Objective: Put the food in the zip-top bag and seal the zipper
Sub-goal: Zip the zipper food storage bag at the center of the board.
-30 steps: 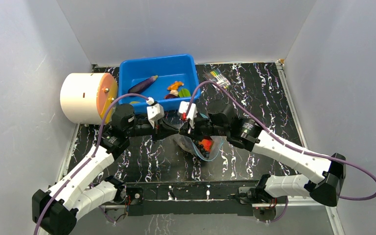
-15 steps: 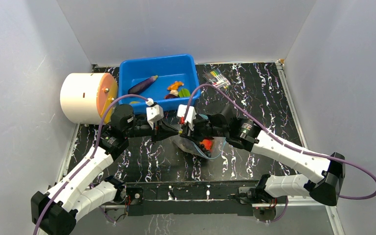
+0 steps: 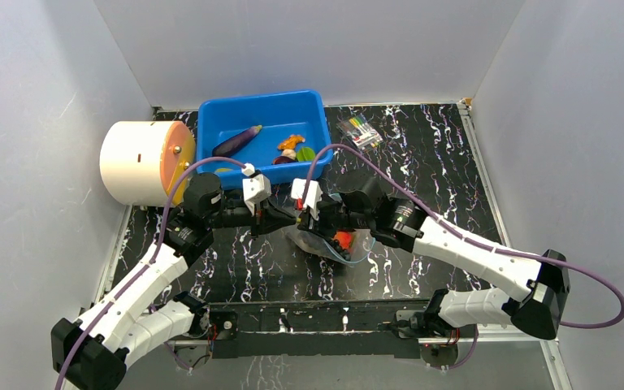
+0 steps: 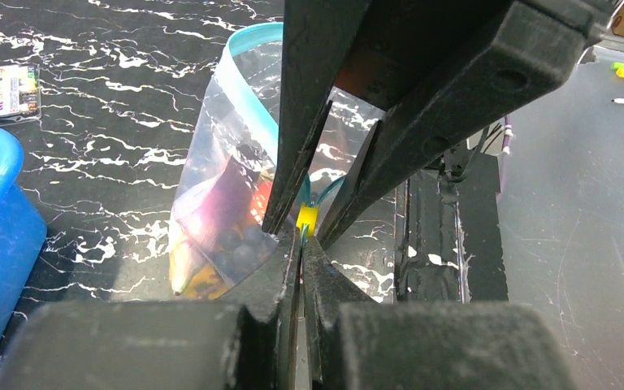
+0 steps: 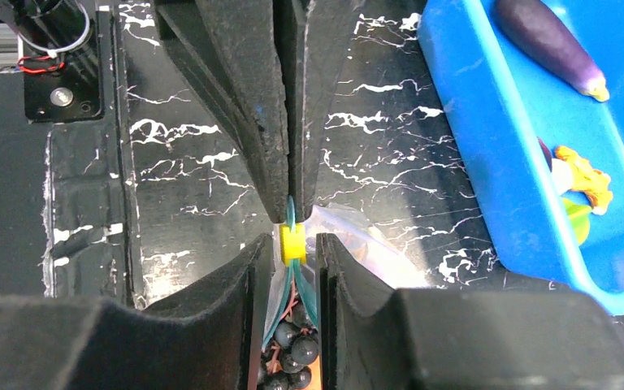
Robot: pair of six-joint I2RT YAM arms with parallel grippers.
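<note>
The clear zip-top bag [image 3: 331, 242] lies mid-table with dark grapes [image 5: 292, 349] and orange and purple food inside. Its teal zipper [image 4: 248, 34] carries a small yellow slider [image 5: 292, 241]. My left gripper [image 4: 301, 237] is shut on the zipper strip just beside the slider. My right gripper [image 5: 292, 244] faces it tip to tip, its fingers straddling the slider and the bag's mouth with narrow gaps on both sides. In the top view the two grippers, left [image 3: 287, 218] and right [image 3: 309, 219], meet over the bag's left end. A purple eggplant [image 3: 238, 140], an orange piece [image 3: 291, 143] and a green slice [image 3: 306, 153] lie in the bin.
A blue bin [image 3: 211, 122] stands behind the grippers. A white cylinder with an orange face [image 3: 134, 162] lies at the left wall. A clear packet of markers [image 3: 360, 130] lies at the back right. Grey walls enclose the black marbled table.
My right gripper has come down slightly, and the bag lies where it did. The left arm has barely moved.
</note>
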